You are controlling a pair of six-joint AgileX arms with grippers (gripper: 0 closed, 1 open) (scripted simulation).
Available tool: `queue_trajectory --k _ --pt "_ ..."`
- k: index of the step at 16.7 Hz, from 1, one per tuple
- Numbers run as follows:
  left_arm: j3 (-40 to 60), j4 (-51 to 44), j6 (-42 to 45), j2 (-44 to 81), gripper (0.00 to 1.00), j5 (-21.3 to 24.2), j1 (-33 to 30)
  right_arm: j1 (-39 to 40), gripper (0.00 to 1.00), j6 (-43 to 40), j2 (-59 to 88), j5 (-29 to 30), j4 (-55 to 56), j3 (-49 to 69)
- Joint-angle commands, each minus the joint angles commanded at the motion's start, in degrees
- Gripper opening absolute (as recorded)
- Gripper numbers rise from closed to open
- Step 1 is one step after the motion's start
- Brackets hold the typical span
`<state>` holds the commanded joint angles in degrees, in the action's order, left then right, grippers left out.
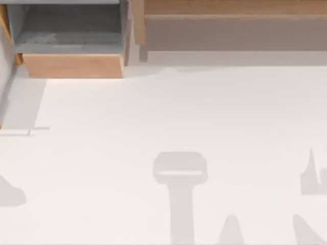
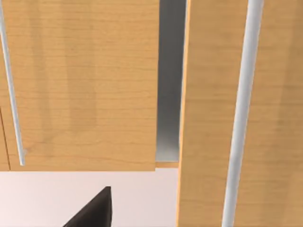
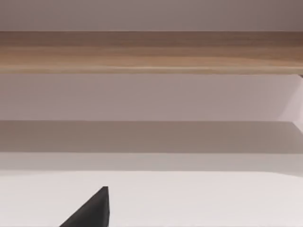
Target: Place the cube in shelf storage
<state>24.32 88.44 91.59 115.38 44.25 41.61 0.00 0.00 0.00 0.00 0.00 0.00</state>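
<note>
Dark fingers [image 3: 92,210] near shelf storage [image 3: 151,52], touching nothing

Open white table [image 1: 168,117], grey-lined box [image 1: 74,65] back left, shelf storage [image 1: 235,31] back right, probably unobstructed

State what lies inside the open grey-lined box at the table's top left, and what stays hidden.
Inside the box the grey floor and back wall look bare; no cube is visible. Its pale front board covers none of the floor.
</note>
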Motion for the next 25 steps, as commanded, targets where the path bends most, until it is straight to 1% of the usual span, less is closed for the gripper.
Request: queue_trajectory --k 3,5,7,10,14,17,21,25 --pt "0.19 -0.12 -0.01 0.25 1.00 -0.11 -0.26 0.00 1.00 0.00 0.00 0.00 0.00 0.00" --pt "1.41 -1.65 -0.35 0.10 1.00 -0.92 0.67 0.00 1.00 0.00 0.00 0.00 0.00 0.00" --pt "4.42 -5.52 -1.30 -0.19 1.00 -2.77 2.67 0.00 1.00 0.00 0.00 0.00 0.00 0.00" --pt "11.81 -15.34 -3.91 -0.62 1.00 -6.75 6.30 0.00 1.00 0.00 0.00 0.00 0.00 0.00" --pt "26.12 -34.55 -9.54 -0.72 1.00 -12.91 9.26 0.00 1.00 0.00 0.00 0.00 0.00 0.00" --pt "39.20 -52.20 -15.06 -0.12 1.00 -17.52 9.03 0.00 1.00 0.00 0.00 0.00 0.00 0.00" --pt "58.10 -78.07 -23.54 2.06 1.00 -23.21 5.82 0.00 1.00 0.00 0.00 0.00 0.00 0.00" --pt "76.87 -104.64 -32.63 6.19 1.00 -28.07 -0.02 0.00 1.00 0.00 0.00 0.00 0.00 0.00"
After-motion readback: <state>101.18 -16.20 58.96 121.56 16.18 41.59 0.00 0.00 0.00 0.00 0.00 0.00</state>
